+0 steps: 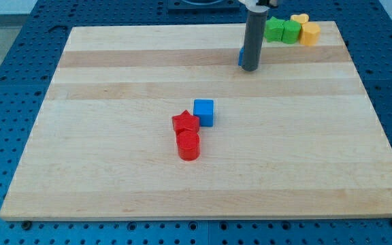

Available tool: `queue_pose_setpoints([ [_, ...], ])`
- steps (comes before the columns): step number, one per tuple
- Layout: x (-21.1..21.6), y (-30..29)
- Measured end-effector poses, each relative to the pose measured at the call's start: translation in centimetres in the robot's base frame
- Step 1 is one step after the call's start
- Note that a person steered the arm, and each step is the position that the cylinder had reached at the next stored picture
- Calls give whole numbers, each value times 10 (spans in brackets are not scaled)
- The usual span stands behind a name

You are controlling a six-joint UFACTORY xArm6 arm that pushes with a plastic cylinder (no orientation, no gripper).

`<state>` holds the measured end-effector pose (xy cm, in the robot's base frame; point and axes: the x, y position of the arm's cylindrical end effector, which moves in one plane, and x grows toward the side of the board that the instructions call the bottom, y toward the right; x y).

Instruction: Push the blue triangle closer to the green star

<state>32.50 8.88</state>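
You have no jaws here, only the rod; its tip rests on the tabletop near the view's top, touching the blue triangle, which peeks out on the rod's left, mostly hidden. The green star lies just to the upper right, beside a green block, a yellow block and a yellow heart. Mid-board you see a blue cube, red star and red cylinder clustered.
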Motion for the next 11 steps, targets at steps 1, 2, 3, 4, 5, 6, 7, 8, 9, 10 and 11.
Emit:
queue_pose_setpoints([
  [1, -12, 3],
  [2, -28, 18],
  [3, -33, 34],
  [4, -9, 31],
  [5, 22, -6],
  [6, 13, -46],
  [7, -9, -49],
  [8, -22, -41],
  [9, -33, -18],
  [10, -39, 6],
  [11, -39, 8],
])
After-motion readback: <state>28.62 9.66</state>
